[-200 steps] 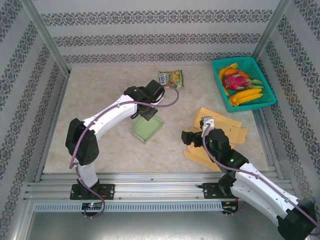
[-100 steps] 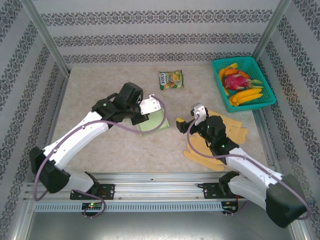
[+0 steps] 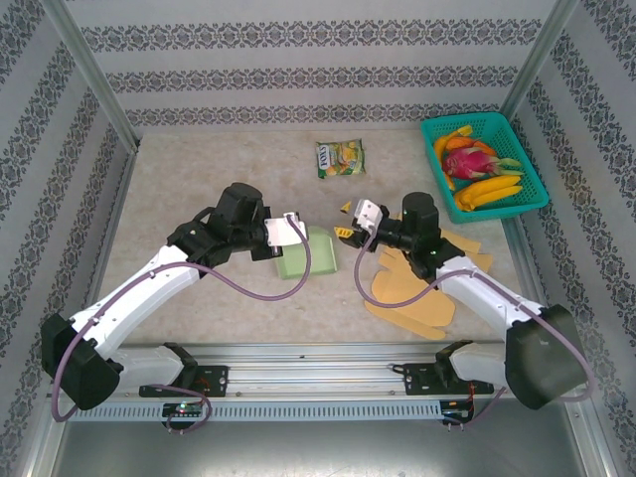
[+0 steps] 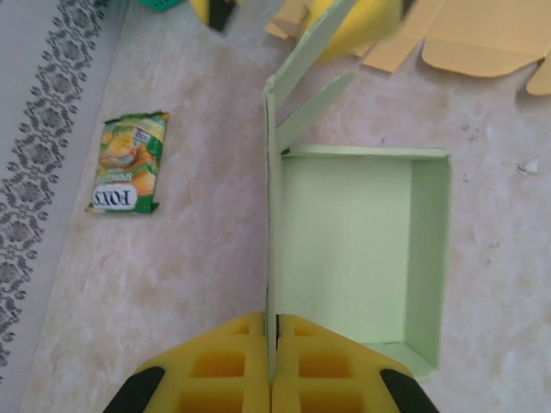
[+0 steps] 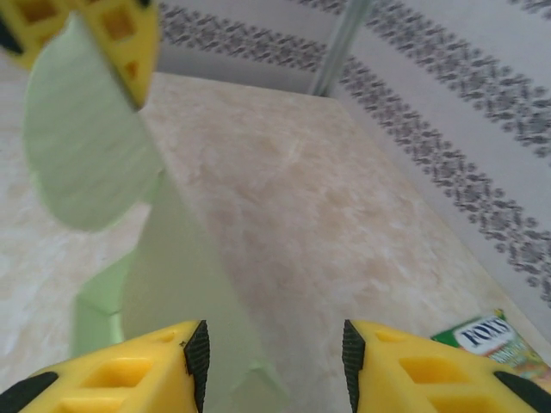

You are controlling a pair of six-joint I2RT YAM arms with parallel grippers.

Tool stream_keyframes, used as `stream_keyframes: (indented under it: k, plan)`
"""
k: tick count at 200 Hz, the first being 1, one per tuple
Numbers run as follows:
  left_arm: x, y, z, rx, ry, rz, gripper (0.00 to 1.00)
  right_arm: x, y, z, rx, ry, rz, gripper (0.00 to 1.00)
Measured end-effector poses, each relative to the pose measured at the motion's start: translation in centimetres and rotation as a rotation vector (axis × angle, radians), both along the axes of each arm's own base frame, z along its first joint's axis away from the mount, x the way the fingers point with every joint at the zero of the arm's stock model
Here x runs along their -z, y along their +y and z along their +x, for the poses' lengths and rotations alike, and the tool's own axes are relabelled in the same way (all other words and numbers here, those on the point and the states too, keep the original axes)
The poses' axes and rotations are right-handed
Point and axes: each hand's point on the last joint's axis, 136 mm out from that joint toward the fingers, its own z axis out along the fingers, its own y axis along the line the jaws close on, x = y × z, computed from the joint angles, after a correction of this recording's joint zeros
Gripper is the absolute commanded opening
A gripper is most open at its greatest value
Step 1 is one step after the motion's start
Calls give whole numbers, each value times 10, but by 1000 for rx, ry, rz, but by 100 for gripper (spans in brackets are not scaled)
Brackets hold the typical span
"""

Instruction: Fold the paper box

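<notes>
The green paper box (image 3: 298, 260) lies just nearer the arms than the Fox's candy bag (image 3: 340, 157). The left gripper (image 4: 272, 379) pinches its upright panel. The right gripper (image 5: 274, 361), jaws apart, meets the side flap. It is better to centre the flap between the fingers before closing.

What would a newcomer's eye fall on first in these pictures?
The pale green box at mid-table stands out first, with one flap upright and pinched in the shut left gripper. The right gripper is at that flap's far end with its jaws apart, and tan card blanks lie under its arm. In the far right corner is a teal basket of bright fruit.
</notes>
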Motion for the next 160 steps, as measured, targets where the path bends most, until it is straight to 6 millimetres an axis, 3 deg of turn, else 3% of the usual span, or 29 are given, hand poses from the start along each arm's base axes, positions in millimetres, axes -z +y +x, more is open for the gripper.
stream_keyframes:
  k: [64,160]
  plan:
    - [0,-2,1,9,-12,-4,0,27,15,-6,-145,73,-36,45]
    - [1,-5,-3,44,-13,-4,0,12,28,-8,-260,86,-12,38]
